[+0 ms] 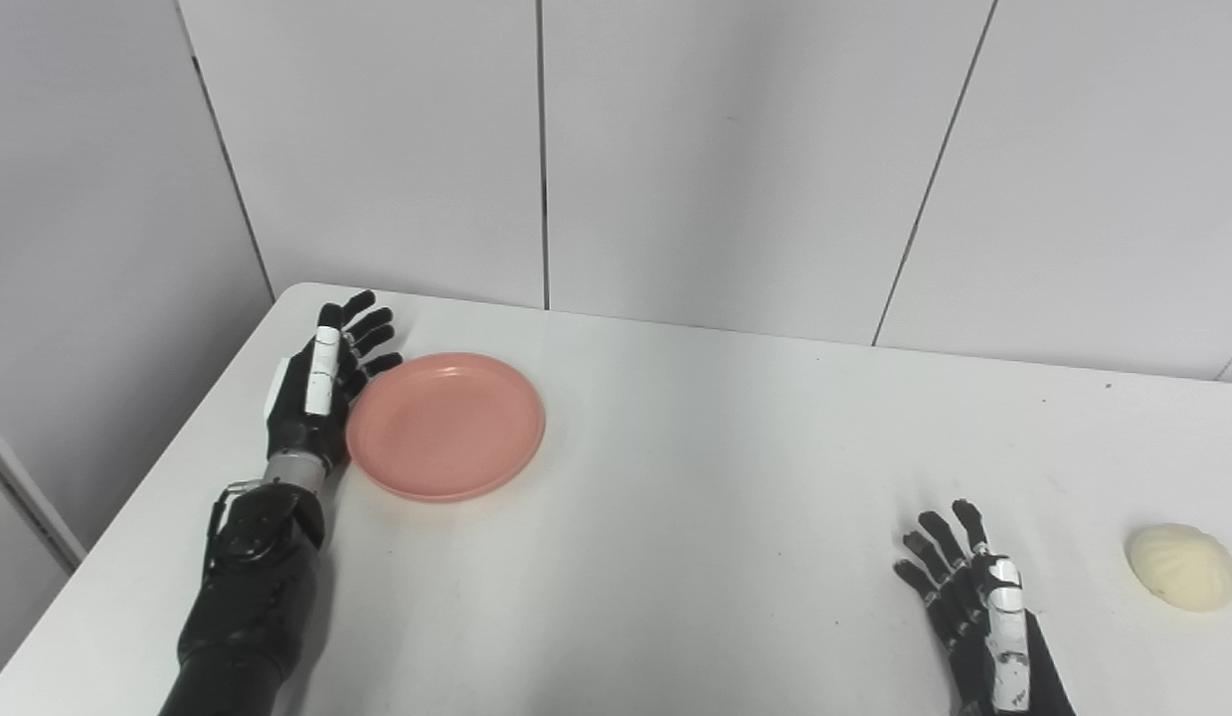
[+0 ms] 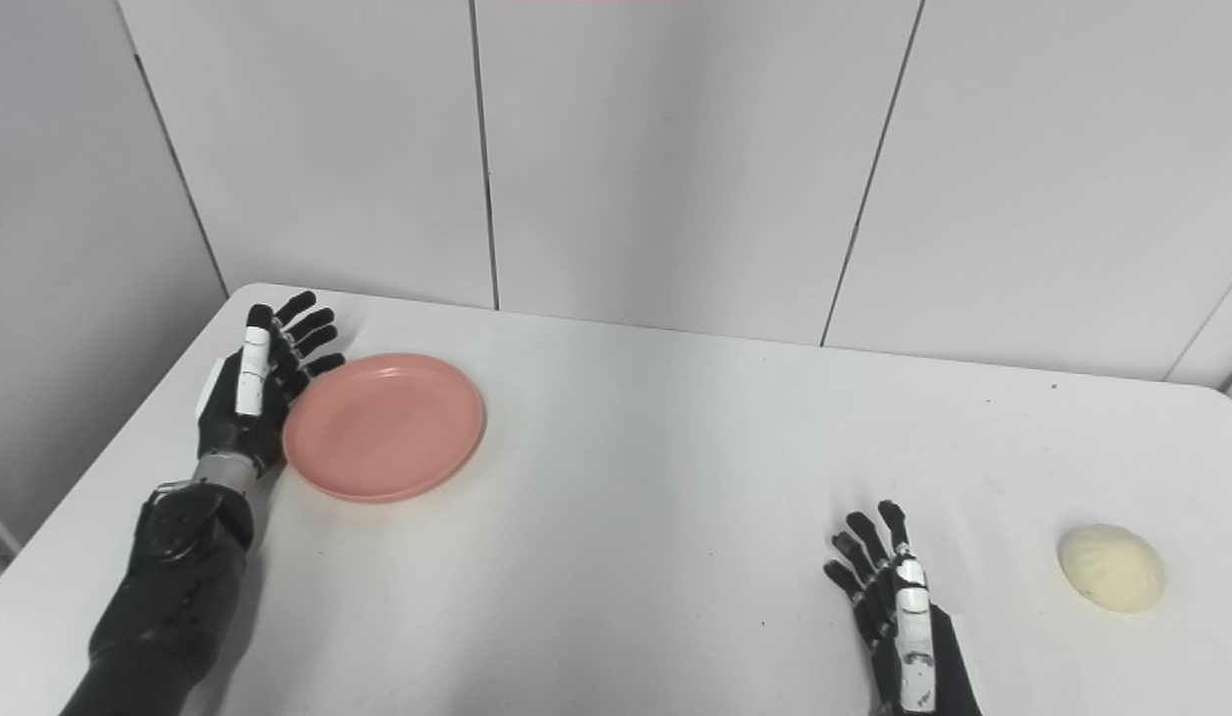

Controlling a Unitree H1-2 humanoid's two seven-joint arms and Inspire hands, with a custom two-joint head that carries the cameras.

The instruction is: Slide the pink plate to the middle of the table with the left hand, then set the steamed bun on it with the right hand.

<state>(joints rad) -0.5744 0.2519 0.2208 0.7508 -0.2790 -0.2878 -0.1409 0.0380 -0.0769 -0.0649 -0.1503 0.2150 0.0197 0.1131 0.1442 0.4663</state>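
With its fingers spread and holding nothing, the left hand (image 1: pixel 322 383) at the round pink plastic plate's (image 1: pixel 446 426) left rim should push it steadily, flat along the white surface (image 1: pixel 695 497), toward the middle.

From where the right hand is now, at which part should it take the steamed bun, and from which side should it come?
Probably across the round dome of the steamed bun, coming from above. It lies alone on the table, to the right of the open right hand, with free space on every side. It looks low and rounded, so fingers on opposite flanks should hold it.
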